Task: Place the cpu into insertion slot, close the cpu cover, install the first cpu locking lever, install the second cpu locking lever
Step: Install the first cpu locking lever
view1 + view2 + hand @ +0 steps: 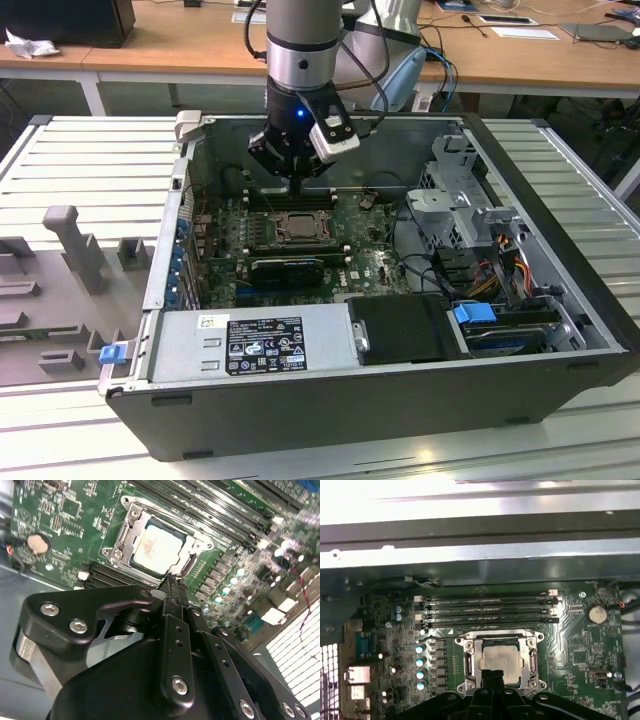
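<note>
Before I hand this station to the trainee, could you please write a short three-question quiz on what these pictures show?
1. True or false: the cpu lies flat inside the window of the cpu cover.
2. Multiple choice: in the first wrist view, the gripper has its tips nearest to A) the round coin battery, B) the edge of the cpu, C) the blue connector port.
3. Fill in: the gripper's fingers are ____ (open or shut).
Key: 1 true; 2 B; 3 shut.
</note>
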You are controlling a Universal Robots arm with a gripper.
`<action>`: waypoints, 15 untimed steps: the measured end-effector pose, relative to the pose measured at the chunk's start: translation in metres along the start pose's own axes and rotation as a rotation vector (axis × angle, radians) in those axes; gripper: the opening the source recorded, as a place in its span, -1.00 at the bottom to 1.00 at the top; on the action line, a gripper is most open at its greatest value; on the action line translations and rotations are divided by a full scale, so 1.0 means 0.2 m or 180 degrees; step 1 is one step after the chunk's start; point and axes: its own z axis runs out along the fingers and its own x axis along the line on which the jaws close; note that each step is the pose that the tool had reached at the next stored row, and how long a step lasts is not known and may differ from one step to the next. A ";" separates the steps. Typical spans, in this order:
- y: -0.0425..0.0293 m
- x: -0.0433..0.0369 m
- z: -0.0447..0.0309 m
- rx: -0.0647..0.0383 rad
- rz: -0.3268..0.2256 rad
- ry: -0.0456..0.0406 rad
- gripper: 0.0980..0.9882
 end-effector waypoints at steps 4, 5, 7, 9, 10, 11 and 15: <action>-0.001 0.017 0.006 0.0001 -0.0179 -0.0002 -0.98; -0.001 0.043 0.006 0.0001 -0.0181 -0.0002 -0.98; -0.002 0.079 0.007 -0.0001 -0.0183 -0.0002 -0.98; -0.003 0.123 0.009 -0.0001 -0.0182 -0.0002 -0.98; -0.003 0.150 0.010 -0.0002 -0.0183 -0.0002 -0.98; -0.001 0.182 0.011 -0.0001 -0.0183 -0.0002 -0.98; 0.025 0.297 0.033 -0.0002 -0.0183 -0.0003 -0.98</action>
